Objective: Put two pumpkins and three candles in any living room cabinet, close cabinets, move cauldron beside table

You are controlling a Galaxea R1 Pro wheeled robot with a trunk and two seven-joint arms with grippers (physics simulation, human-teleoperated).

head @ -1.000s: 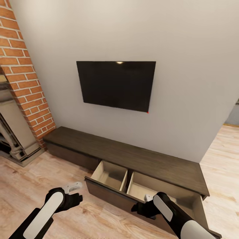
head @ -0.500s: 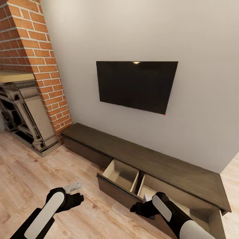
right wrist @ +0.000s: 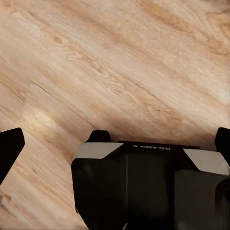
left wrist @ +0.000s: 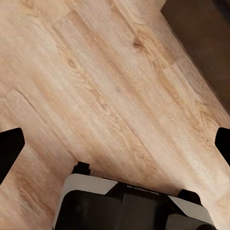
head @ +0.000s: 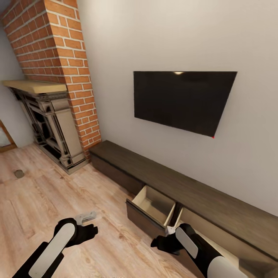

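Dark brown wood: from the head, the cabinet [head: 181,193] stands along the wall, drawer [head: 152,208] open; push its stiff front squarely. At each wrist, left gripper [left wrist: 115,139] and right gripper [right wrist: 115,139] fingers spread empty over floor [left wrist: 110,91].

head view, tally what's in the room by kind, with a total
cabinet: 1
open drawers: 2, both look empty where visible
tv: 1
fireplace: 1
brick chimney: 1
small grey thing on the floor, too small to identify: 1
grippers: 2, left, right
total: 9
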